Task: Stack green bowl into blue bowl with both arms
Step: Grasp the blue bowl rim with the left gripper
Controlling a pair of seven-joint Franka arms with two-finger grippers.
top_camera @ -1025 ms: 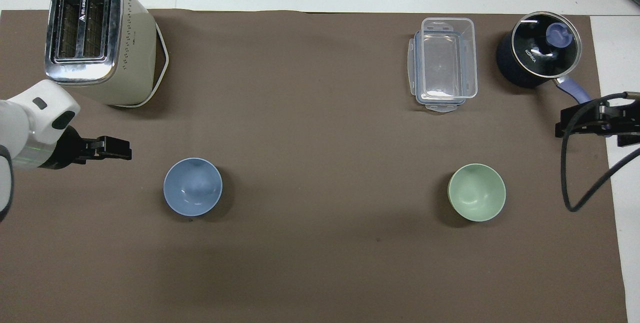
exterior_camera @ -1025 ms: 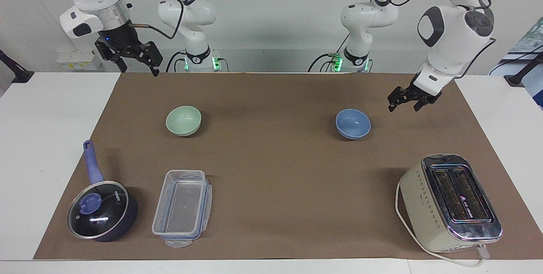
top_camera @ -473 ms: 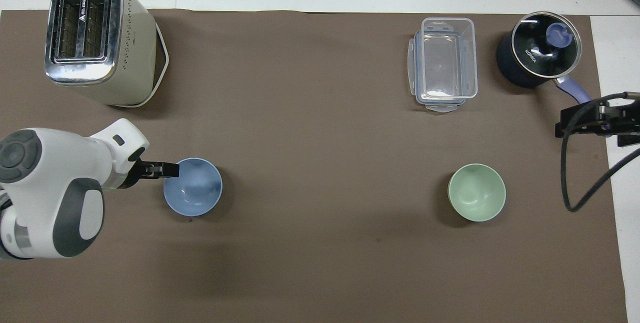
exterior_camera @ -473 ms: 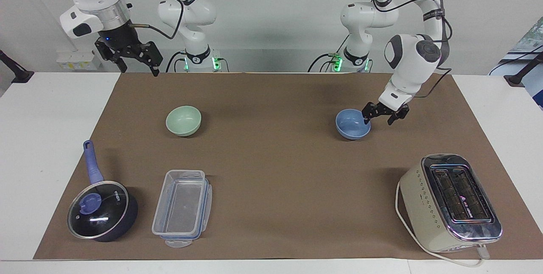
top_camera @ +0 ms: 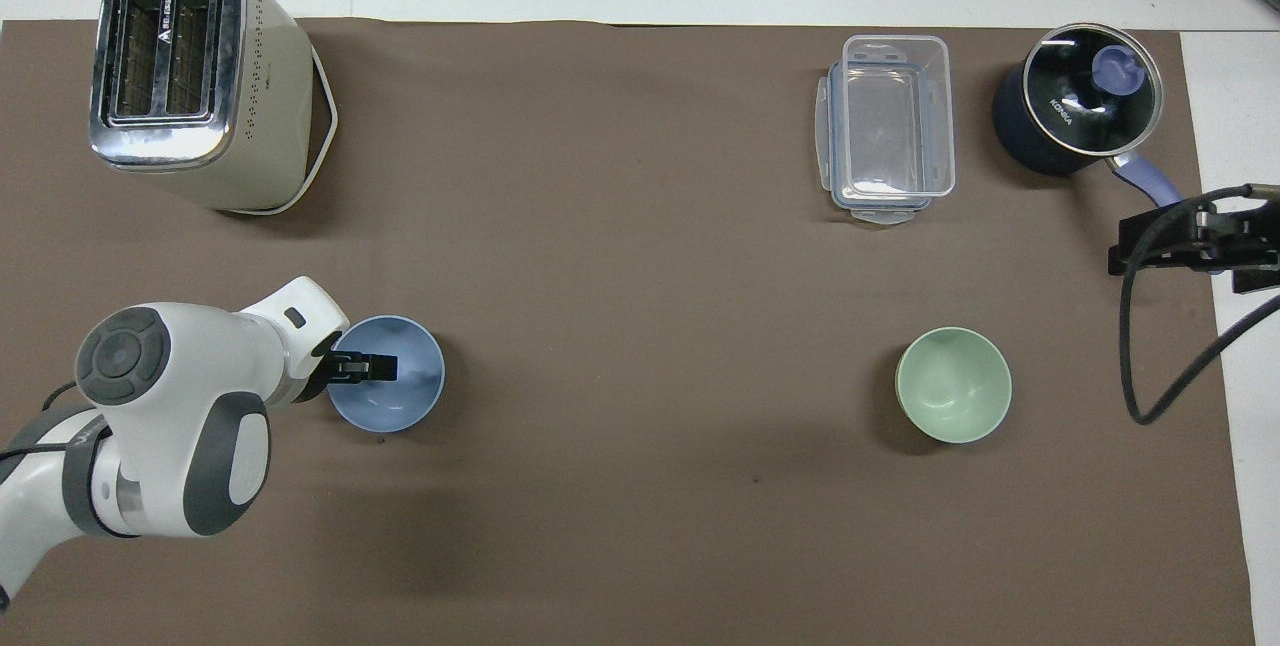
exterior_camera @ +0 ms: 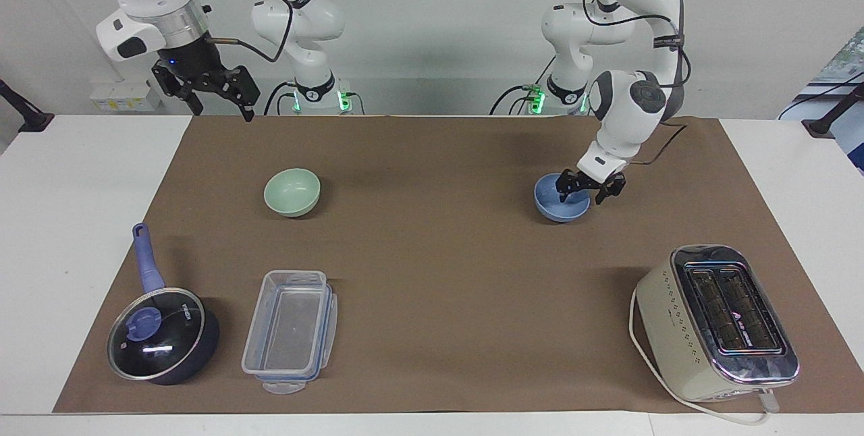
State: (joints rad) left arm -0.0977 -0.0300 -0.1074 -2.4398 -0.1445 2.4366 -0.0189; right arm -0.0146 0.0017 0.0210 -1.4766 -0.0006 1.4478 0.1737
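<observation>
The left gripper, jaws open astride the blue bowl rim, should close squarely before lifting toward the green bowl, while the open right gripper waits high.

Two bowls sit on the brown mat: one green bowl toward the right arm's end of the bench and one blue bowl toward the left arm's end. There is one toaster at the corner farthest from the robots on the left arm's end. One lidded saucepan stands at the other corner away from the robots, with one clear plastic container beside it, and two arms work the bench, each ending in one gripper, the left gripper and the right gripper.
</observation>
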